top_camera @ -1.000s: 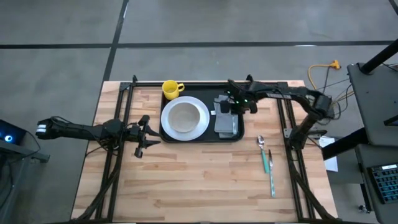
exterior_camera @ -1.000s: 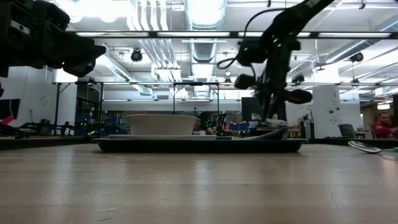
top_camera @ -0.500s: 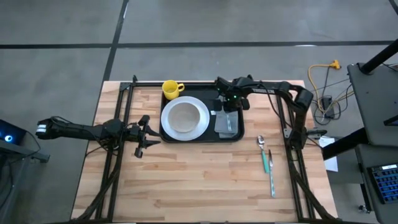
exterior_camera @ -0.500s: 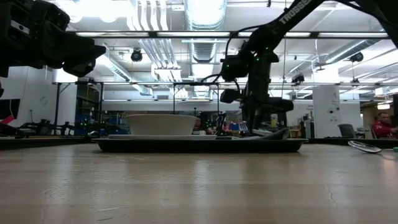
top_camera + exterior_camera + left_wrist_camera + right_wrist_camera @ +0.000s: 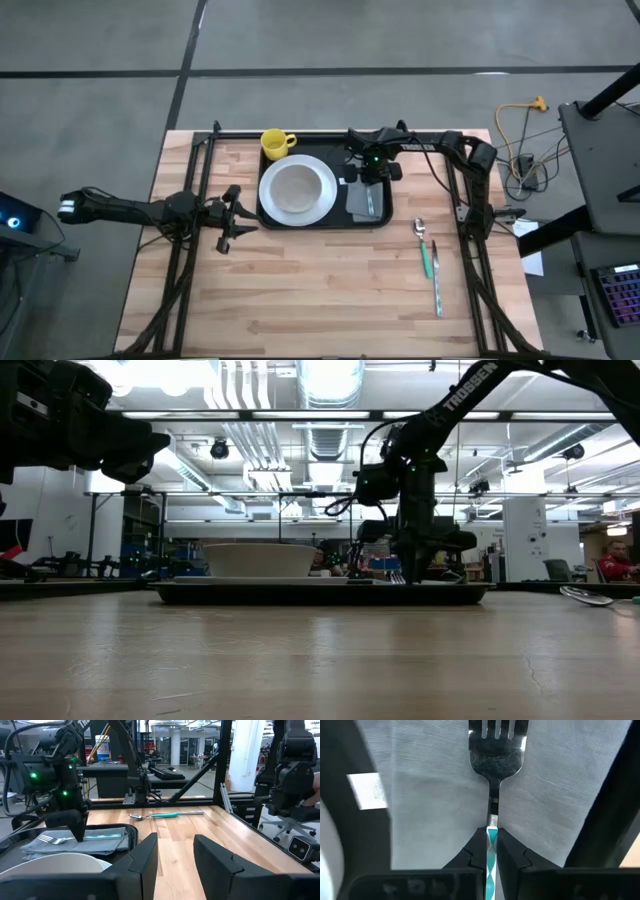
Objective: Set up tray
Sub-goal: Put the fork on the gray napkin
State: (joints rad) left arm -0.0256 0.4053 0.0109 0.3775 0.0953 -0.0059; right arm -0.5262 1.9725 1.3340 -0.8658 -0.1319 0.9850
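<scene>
Right gripper (image 5: 491, 851) points down over the tray (image 5: 325, 222), jaws pinching the fork (image 5: 493, 755).

Bright even overhead light, glaring ceiling lamps (image 5: 330, 375) in low view, soft shadows

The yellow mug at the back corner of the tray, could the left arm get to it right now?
Probably yes. The left gripper waits open beside the tray's left edge, and the yellow mug stands at the near back corner with nothing between them. The right gripper is busy holding the fork on the napkin, well clear.
</scene>
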